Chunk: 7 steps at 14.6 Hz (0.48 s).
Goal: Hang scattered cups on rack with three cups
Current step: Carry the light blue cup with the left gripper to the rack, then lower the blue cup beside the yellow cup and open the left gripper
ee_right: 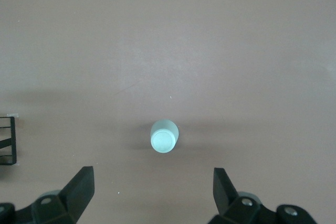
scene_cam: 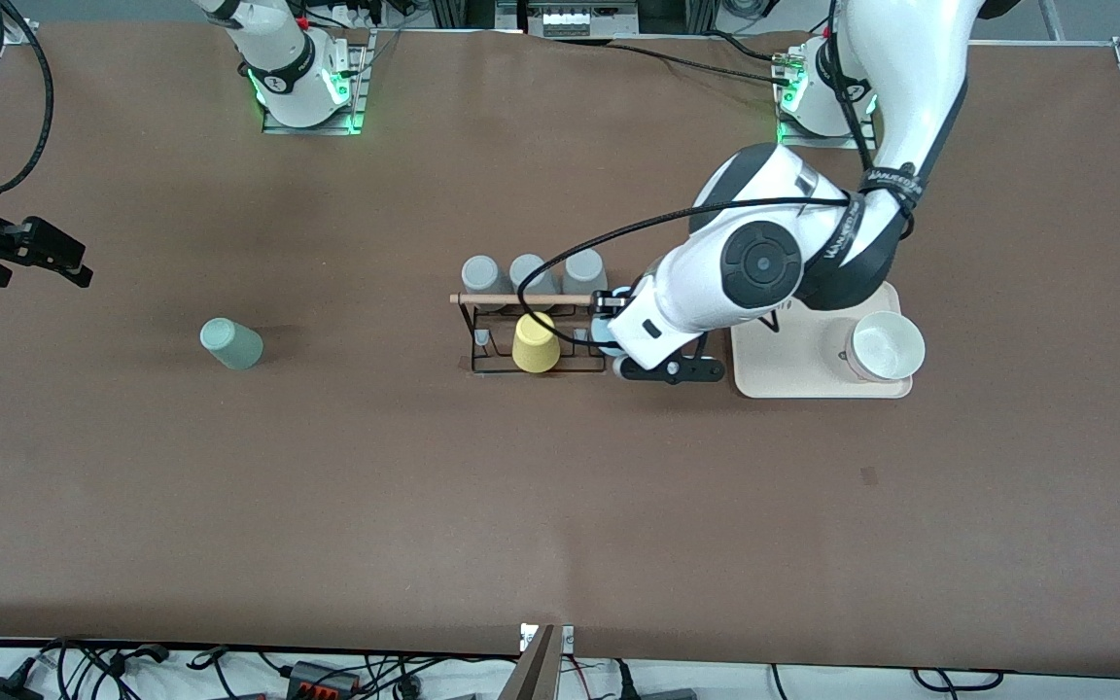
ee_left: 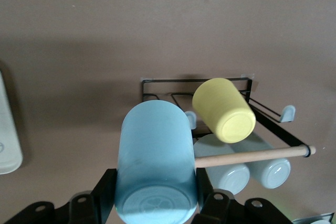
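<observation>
1. Nearest to the front camera, the yellow cup (scene_cam: 535, 342) hangs upside down on the rack (scene_cam: 533, 331).
2. My left claw (ee_left: 155, 203) pinches the light blue cup (ee_left: 155, 171) over the rack's end toward the left arm, tilted, I judge to meet a free peg.
3. The mint green cup (scene_cam: 230, 343) stands upside down on the worktop (scene_cam: 560, 486) toward the right arm's end.
4. My right claw (ee_right: 152, 190) waits spread above the worktop.
</observation>
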Available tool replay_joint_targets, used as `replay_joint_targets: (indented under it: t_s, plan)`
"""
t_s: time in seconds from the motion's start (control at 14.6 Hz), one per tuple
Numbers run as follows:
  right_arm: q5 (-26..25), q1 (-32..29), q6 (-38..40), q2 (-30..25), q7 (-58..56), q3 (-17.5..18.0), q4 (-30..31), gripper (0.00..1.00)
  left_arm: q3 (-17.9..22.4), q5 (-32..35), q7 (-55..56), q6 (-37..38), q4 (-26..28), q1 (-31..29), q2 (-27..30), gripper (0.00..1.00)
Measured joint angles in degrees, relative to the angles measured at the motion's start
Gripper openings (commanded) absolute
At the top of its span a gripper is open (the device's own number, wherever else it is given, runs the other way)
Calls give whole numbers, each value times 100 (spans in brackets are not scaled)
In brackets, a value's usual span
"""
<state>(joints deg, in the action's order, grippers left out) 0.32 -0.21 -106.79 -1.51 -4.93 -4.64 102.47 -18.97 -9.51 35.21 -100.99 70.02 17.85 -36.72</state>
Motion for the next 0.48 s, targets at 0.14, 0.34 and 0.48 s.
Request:
replay_joint_targets:
  t_s: [0.14, 0.34, 0.48]
  plan:
    - [-66, 1, -73, -137, -1, 0, 190, 100, 1, 0, 235, -62, -293, 81, -229, 1]
    - [-95, 2, -79, -249, -1, 1, 281, 100, 2, 0, 394, -154, -537, 175, -468, 1]
    - [-96, 3, -79, -265, -2, 2, 283, 100, 4, 0, 405, -163, -565, 233, -559, 1]
